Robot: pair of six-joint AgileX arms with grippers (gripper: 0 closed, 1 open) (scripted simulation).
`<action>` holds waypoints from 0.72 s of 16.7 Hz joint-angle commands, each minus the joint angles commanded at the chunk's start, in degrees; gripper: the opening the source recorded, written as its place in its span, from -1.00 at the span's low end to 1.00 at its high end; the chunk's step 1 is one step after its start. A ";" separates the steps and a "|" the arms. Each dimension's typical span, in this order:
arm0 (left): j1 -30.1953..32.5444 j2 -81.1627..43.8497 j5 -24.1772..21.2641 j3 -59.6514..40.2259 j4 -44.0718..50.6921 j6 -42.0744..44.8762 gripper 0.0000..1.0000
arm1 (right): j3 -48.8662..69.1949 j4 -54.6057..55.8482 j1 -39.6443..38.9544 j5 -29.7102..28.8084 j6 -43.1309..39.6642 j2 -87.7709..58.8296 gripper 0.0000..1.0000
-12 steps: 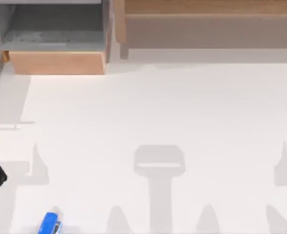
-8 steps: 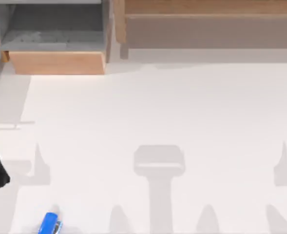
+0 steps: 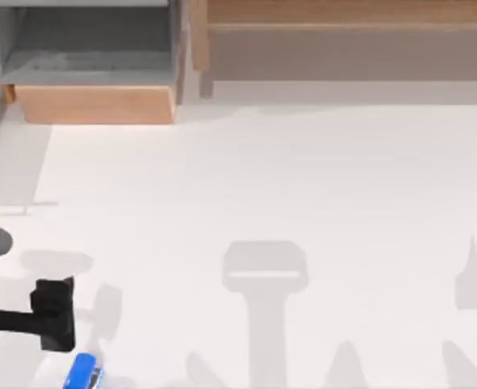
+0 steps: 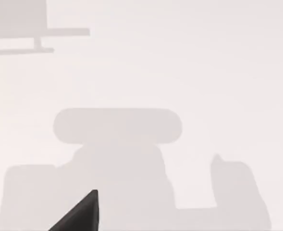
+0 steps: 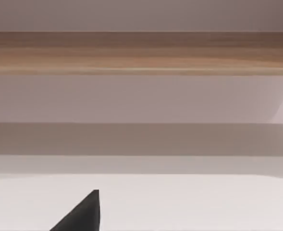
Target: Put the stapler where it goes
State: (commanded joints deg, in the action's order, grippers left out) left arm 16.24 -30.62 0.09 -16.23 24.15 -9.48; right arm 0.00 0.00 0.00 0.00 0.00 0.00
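- Top view: the black left gripper is seen at eight o'clock on the white table; whether its fingers are spread cannot be told.
- The small bright blue oblong stapler lies just beside it, toward six o'clock.
- An open wooden drawer sits at eleven o'clock.

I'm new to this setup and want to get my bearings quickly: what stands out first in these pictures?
The bright blue stapler catches the eye first, lying at the near edge of the white table on its left side. Just beside it, the black left gripper reaches in from the table's left edge. At the far left, an open wooden drawer with a grey inside juts out from the cabinet.
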 joint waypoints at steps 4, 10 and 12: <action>9.20 -18.97 0.02 -9.16 13.71 -5.41 1.00 | 0.00 0.00 0.00 0.00 0.00 0.00 1.00; 18.47 -38.73 0.23 -18.57 27.90 -11.00 1.00 | 0.00 0.00 0.00 0.00 0.00 0.00 1.00; 19.54 -40.81 0.25 -19.66 29.49 -11.65 1.00 | 0.00 0.00 0.00 0.00 0.00 0.00 1.00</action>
State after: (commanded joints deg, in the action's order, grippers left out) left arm 35.78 -71.43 0.35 -35.88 53.64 -21.13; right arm 0.00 0.00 0.00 0.00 0.00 0.00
